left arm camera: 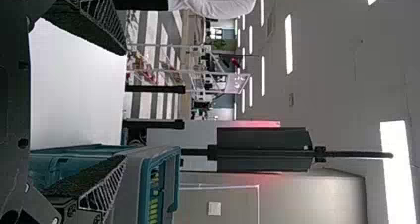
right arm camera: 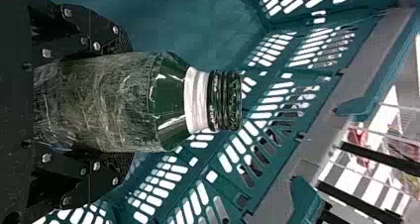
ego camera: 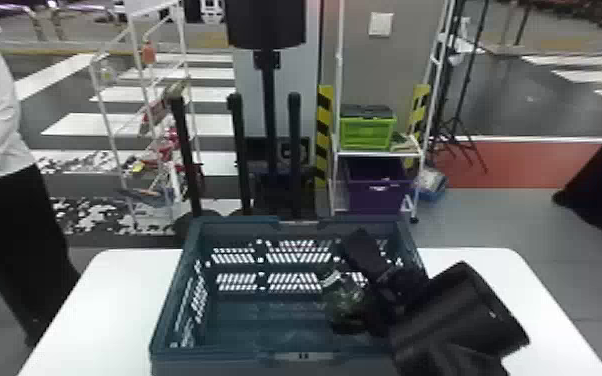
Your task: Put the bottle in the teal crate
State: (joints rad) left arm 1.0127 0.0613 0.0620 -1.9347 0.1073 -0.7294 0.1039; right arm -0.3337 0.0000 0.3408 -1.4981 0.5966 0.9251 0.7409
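Observation:
Inside the right part of the teal crate [ego camera: 245,325], my right gripper [ego camera: 365,305] is shut on the dark green bottle [ego camera: 343,300]. The right wrist view has the bottle [right arm camera: 119,102] between both fingers of the right gripper [right arm camera: 124,102], its black cap and white neck band pointing away from the wrist, with the crate's slotted wall [right arm camera: 267,120] beyond. The bottle's base is hidden. In the left wrist view my left gripper [left arm camera: 124,105] stands open with nothing between its fingers, near the crate [left arm camera: 171,179].
The crate stands on a white table [ego camera: 115,285]. Behind it are black posts [ego camera: 237,150] and a white rack [ego camera: 375,152] with a green box [ego camera: 367,131] and a purple box [ego camera: 377,182]. A person stands at the left.

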